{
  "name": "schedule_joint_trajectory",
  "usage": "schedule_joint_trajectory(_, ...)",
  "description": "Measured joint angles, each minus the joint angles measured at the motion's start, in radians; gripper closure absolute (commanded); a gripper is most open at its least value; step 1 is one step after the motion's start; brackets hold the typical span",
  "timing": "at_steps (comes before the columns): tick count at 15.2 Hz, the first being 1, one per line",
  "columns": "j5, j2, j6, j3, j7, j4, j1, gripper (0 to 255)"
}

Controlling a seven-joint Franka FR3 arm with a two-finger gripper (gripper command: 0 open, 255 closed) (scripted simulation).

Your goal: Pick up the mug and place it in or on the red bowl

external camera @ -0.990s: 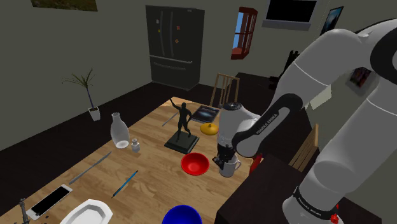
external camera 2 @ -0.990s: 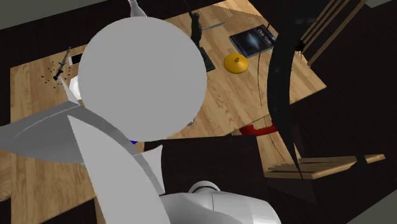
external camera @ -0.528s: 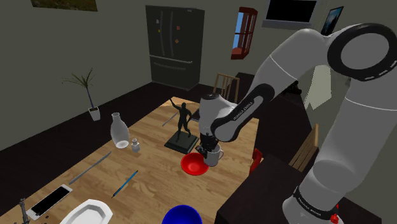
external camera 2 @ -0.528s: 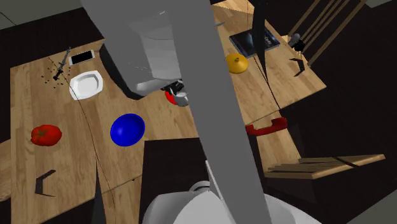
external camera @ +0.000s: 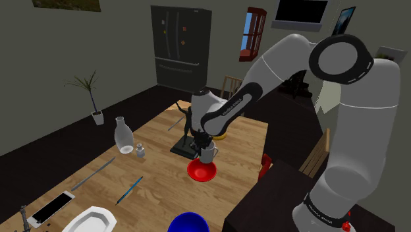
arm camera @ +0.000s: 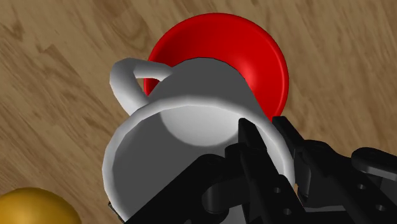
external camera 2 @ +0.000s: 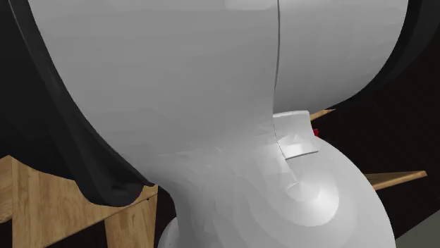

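My black gripper is shut on the rim of a grey-white mug and holds it in the air just above the red bowl on the wooden table. In the wrist view the mug hangs open side toward the camera, its handle pointing away from the fingers, one of which is inside the cup. The red bowl lies directly beneath the mug, mostly behind it. The mug is clear of the bowl.
A dark figurine on a base stands just behind the bowl. A yellow object lies nearby. A glass bottle, small shaker, blue pen, blue bowl, white plate and phone lie toward the shoulder view's left. The arm's white body blocks the second exterior view.
The arm has swung toward the shoulder view's left, carrying the mug from the table beside the bowl up to a spot over the bowl. The grip has stayed shut.
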Motion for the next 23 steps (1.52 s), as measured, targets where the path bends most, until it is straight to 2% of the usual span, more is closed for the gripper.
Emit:
schedule_joint_trajectory(16,-0.122,0.192,0.151,-0.079,0.091,0.029,0.056,255)
schedule_joint_trajectory(22,-0.129,0.204,0.16,-0.085,0.097,0.033,0.061,255)
schedule_joint_trajectory(23,-0.129,0.204,0.16,-0.085,0.097,0.033,0.061,0)
